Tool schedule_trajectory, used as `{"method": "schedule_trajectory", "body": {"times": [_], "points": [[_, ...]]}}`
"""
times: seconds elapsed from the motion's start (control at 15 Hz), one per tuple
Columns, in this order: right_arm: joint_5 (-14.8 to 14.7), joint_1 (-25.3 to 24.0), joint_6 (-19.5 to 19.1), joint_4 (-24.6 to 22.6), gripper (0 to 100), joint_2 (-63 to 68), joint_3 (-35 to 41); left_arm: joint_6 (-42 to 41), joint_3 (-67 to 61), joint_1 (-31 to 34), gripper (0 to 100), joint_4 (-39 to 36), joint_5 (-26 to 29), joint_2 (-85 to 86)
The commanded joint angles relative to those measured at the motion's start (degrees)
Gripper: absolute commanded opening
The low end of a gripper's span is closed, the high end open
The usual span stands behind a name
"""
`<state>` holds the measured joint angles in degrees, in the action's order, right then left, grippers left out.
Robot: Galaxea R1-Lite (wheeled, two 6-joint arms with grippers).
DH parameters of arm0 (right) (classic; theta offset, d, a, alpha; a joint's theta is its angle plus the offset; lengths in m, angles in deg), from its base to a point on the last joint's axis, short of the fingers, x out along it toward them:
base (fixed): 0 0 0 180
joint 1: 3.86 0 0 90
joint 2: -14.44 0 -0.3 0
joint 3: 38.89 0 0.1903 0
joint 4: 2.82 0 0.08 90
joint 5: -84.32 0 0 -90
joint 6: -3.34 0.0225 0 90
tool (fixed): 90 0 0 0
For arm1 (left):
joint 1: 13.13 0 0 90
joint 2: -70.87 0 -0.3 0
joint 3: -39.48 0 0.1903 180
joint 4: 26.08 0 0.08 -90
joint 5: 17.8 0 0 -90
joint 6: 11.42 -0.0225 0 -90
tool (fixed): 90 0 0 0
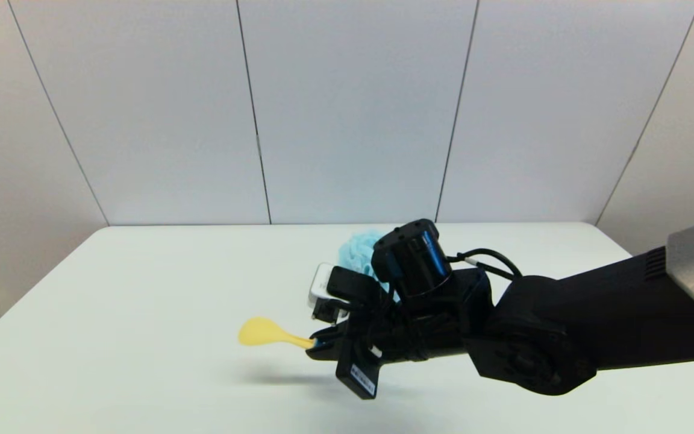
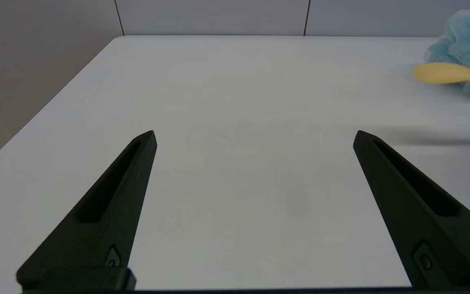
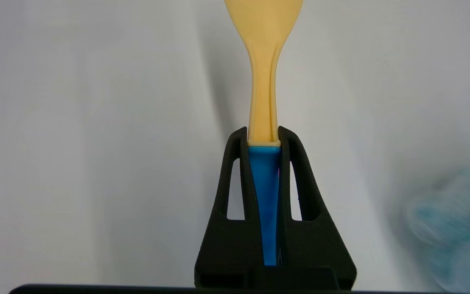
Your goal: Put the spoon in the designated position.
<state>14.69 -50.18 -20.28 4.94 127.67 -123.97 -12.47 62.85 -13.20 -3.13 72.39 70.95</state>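
My right gripper [image 1: 318,345] is shut on the blue handle of the spoon [image 1: 271,333], holding it level above the table with the pale-yellow bowl pointing to the robot's left. In the right wrist view the spoon [image 3: 264,102] sticks out straight from between the two closed fingers of the right gripper [image 3: 263,136], its blue handle clamped between them. The spoon's bowl [image 2: 443,73] also shows far off in the left wrist view. My left gripper [image 2: 255,136] is open over bare table, well apart from the spoon, and is out of the head view.
A fluffy light-blue bath puff [image 1: 359,250] sits on the white table [image 1: 142,313] behind the right wrist, partly hidden by it; the puff [image 2: 465,45] lies just behind the spoon in the left wrist view. Grey wall panels close off the table's far edge.
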Motion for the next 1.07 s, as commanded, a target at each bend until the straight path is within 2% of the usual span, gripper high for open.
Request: {"method": "schedule_trajectory", "body": {"times": [0.07, 0.2, 0.4, 0.6, 0.67, 0.8, 0.87, 1.07], "points": [[0.4, 4.8, -3.3, 4.0, 0, -3.9, 0.5, 0.0, 0.0, 0.0, 100, 0.0, 0.0, -0.1], [0.5, 7.7, -6.4, 7.4, 0, -5.5, 1.4, 0.0, 0.0, 0.1, 100, 0.0, 0.0, -0.1], [0.8, 10.7, -6.9, 7.6, 0, -5.8, 3.3, 0.0, 0.0, 0.0, 100, 0.0, 0.0, -0.1], [1.2, 13.0, -9.7, 7.8, 0, -5.9, 5.4, 0.0, 0.0, 0.1, 100, 0.0, 0.0, -0.1], [1.8, 13.1, -9.5, 8.8, 0, -6.7, 4.7, 0.0, 0.0, 0.0, 100, 0.0, 0.0, -0.1], [4.2, 13.1, -9.3, 13.9, 0, -8.7, 0.5, 0.0, 0.0, 0.1, 100, 0.0, 0.0, -0.1], [4.3, 13.2, -9.2, 16.5, 0, -9.3, -1.9, 0.0, 0.0, 0.0, 100, 0.0, 0.0, -0.1], [4.2, 14.9, -8.9, 17.8, 0, -9.4, -8.4, 0.0, 0.0, 0.1, 100, 0.0, 0.0, -0.1]]}}
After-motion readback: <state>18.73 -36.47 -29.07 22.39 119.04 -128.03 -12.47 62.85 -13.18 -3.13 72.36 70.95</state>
